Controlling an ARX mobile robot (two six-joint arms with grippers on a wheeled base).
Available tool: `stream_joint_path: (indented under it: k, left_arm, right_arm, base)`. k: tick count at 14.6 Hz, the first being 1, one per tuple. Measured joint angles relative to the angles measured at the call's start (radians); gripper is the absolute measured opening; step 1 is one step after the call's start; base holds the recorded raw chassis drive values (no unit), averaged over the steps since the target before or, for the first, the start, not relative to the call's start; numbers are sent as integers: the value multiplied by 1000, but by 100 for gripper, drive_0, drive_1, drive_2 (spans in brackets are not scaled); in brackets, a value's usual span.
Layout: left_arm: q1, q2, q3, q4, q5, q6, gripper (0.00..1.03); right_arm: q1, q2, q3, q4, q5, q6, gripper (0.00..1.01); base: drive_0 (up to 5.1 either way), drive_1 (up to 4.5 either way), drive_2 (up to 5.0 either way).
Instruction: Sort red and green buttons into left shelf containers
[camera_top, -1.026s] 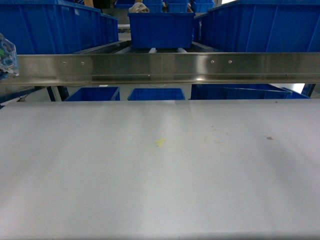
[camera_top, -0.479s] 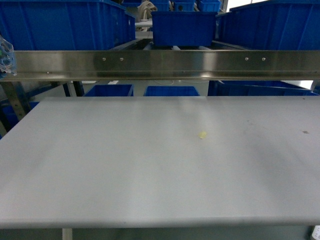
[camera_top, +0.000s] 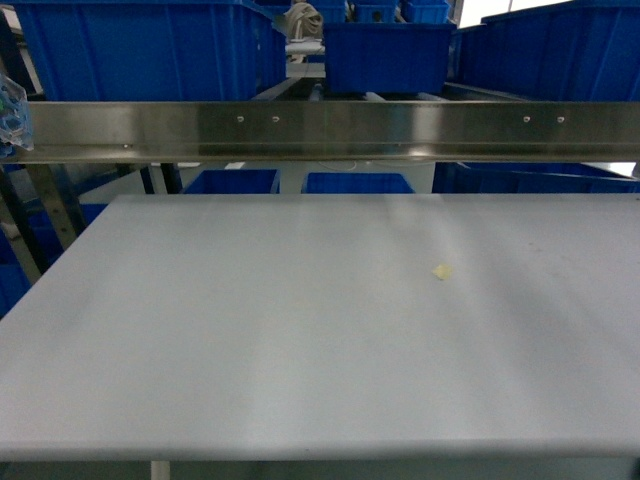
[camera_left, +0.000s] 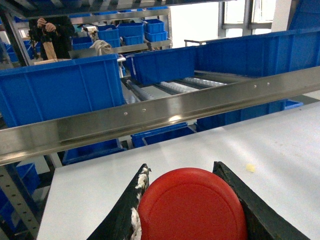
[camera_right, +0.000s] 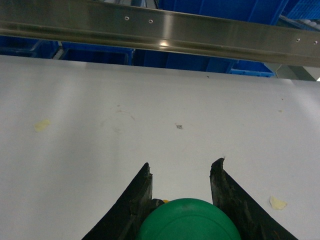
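Observation:
In the left wrist view, my left gripper (camera_left: 181, 167) is shut on the red button (camera_left: 192, 207). Its round red cap fills the gap between both black fingers. In the right wrist view, my right gripper (camera_right: 182, 163) is shut on the green button (camera_right: 189, 222). The green cap sits low between the fingers, with a bit of yellow showing beside it. Both grippers hang over the white table (camera_top: 250, 330). The left shelf containers are large blue bins; one (camera_top: 150, 50) stands at the upper left behind the steel rail (camera_top: 320, 130), and it shows again as the blue bin (camera_left: 60, 95). Neither gripper shows in the head view.
A smaller blue bin (camera_top: 385, 55) stands mid-shelf on rollers, and another blue bin (camera_top: 560, 50) is at the right. More bins (camera_top: 230, 182) sit below the rail. The table's left edge (camera_top: 60, 270) and a shelf upright (camera_top: 55, 215) show. A yellow fleck (camera_top: 441, 271) lies on the table.
The head view has shifted left: rail, bins and yellow fleck have slid rightward in frame, and the table's left edge and the shelf upright have come into view.

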Motion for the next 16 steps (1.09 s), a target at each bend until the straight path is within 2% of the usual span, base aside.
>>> stream_joint_path:
  k: [16]
  left_arm:
    - [1,0,0,0,0,0,32]
  right_arm:
    - [0,-3,0,1,-3,0,31]
  base:
    - [-500,242,242]
